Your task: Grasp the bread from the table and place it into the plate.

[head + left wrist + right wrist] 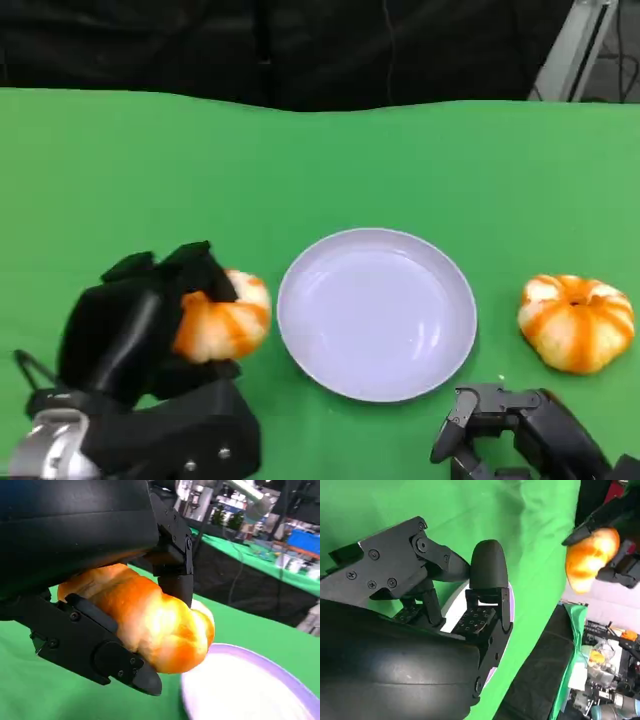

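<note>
My left hand (pixel 140 325) grips a golden-orange bread roll (pixel 225 318) just left of the white plate (pixel 377 313). In the left wrist view the black fingers (pixel 95 650) clamp the roll (pixel 150 620) from both sides, and it hangs above the green cloth beside the plate's rim (pixel 240 680). A second, similar roll (pixel 577 320) lies on the cloth to the right of the plate. My right hand (pixel 520 430) sits low near the front edge, below that roll, fingers shut and holding nothing. The right wrist view shows its fingers (pixel 487 575) and, farther off, the held roll (pixel 590 560).
Green cloth (pixel 300 170) covers the whole table, with open room behind the plate. A black backdrop (pixel 250 50) runs along the far edge. A metal stand (pixel 575 45) rises at the back right.
</note>
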You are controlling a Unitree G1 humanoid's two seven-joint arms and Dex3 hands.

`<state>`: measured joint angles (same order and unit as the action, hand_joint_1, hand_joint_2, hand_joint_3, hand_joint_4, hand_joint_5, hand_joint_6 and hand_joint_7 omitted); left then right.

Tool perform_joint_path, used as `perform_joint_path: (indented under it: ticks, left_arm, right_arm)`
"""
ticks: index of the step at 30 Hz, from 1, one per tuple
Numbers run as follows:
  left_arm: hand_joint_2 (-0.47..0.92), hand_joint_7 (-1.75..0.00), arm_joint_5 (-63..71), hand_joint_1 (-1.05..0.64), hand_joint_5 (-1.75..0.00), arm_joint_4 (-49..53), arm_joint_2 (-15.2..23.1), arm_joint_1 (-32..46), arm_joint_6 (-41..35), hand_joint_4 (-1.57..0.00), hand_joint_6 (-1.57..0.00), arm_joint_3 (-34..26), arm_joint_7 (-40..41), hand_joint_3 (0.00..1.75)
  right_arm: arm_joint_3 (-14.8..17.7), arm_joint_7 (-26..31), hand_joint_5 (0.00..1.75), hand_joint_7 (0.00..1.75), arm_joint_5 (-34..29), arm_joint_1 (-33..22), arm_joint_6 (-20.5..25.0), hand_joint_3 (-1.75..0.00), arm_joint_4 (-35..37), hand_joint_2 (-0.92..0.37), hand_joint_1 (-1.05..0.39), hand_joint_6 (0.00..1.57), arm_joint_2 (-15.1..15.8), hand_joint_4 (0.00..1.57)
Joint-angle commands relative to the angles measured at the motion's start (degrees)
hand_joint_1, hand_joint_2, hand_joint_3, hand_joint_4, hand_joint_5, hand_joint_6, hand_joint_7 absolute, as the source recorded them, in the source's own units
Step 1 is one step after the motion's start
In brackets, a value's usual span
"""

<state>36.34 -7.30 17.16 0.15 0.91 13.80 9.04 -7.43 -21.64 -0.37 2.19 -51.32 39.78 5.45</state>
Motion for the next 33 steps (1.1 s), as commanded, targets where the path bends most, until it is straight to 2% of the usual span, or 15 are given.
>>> perform_joint_path:
  ticks: [1,8,15,22,26,33]
  left_arm:
    - [0.77,-1.75,0.16,-0.05,-1.75,1.58,-1.4,-2.75,1.54,-0.69,-0.52,0.8,0.01,0.0]
    - [0.78,-1.75,0.56,-0.04,-1.75,5.07,-4.32,-6.12,2.32,-0.68,-0.52,2.76,0.12,0.01]
    - [0.77,-1.75,0.45,-0.11,-1.75,11.14,-7.75,-11.41,2.64,-0.67,-0.49,5.72,-0.51,0.0]
    - [0.78,-1.75,-2.68,-0.04,-1.75,21.09,-10.58,-16.94,4.49,-0.7,-0.54,5.89,-0.1,0.01]
    - [0.78,-1.75,-2.88,-0.03,-1.75,22.49,-10.73,-17.59,5.26,-0.71,-0.55,5.89,0.28,0.01]
    - [0.77,-1.75,-2.5,0.01,-1.75,35.28,-12.95,-24.46,10.4,-0.68,-0.54,8.79,1.42,0.0]
  right_arm:
    - [0.27,0.13,1.46,1.11,0.15,0.18,-0.15,-0.89,0.39,-0.65,-0.13,0.87,0.33,0.82]
    - [0.25,0.39,1.46,1.12,-0.09,0.14,-0.02,-0.9,0.22,-0.65,-0.13,0.86,0.13,0.82]
    - [0.32,0.78,1.47,1.13,-0.44,-0.2,-0.19,-0.93,-0.23,-0.63,-0.14,0.84,-0.26,0.8]
    - [0.1,0.92,1.46,1.13,-0.68,-0.21,0.2,-0.93,-0.31,-0.64,-0.14,0.86,-0.38,0.82]
    - [0.08,0.95,1.46,1.13,-0.73,-0.22,0.26,-0.93,-0.34,-0.63,-0.14,0.86,-0.36,0.82]
    - [0.12,1.22,1.46,1.13,-1.04,-0.04,0.17,-0.94,-0.12,-0.62,-0.16,0.86,-0.28,0.81]
